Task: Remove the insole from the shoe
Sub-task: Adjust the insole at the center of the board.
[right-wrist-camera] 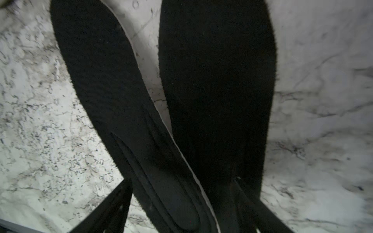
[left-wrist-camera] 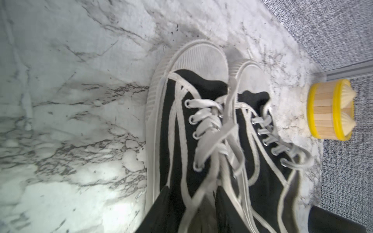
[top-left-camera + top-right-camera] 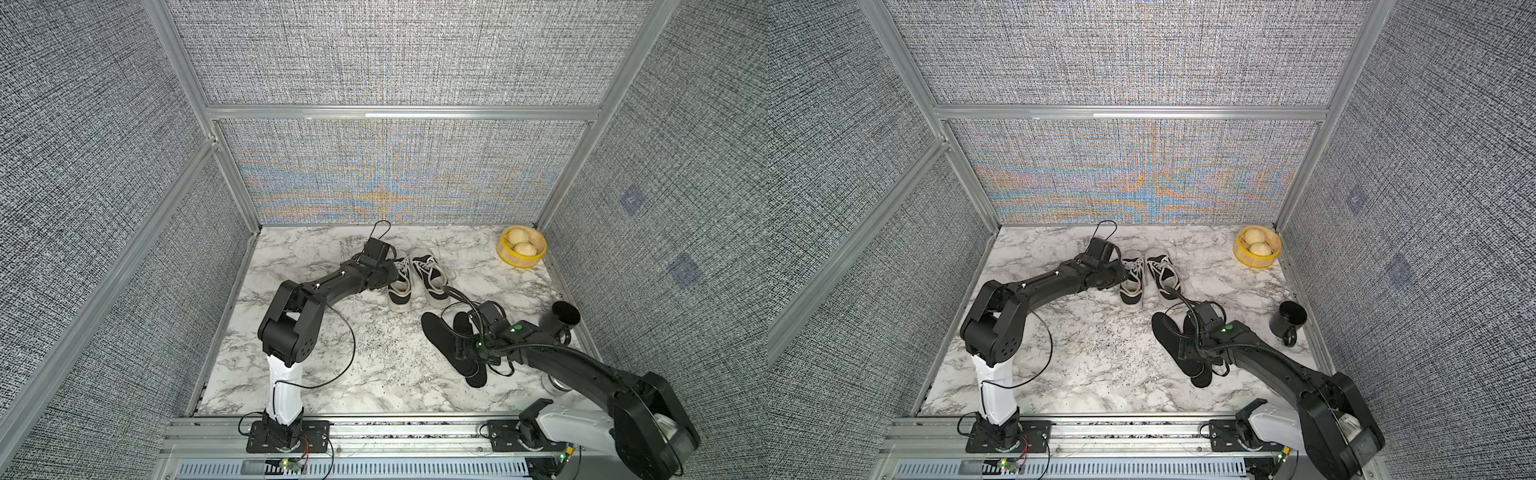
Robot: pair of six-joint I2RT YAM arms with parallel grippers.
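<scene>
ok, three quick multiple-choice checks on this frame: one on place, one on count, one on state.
1. Where is the steamer basket?
A. far right corner of the table
B. front left corner
C. dead centre

2. How many black insoles lie out on the table?
A. one
B. two
C. three

3. How do the shoes sit?
A. stacked
B. one tipped on its side
C. both on their soles, side by side

Answers:
1. A, both top views put it at the far edge, hard right.
2. B, the right wrist view shows two, overlapping at one end.
3. C, the left wrist view shows both upright with their toes level.
</scene>
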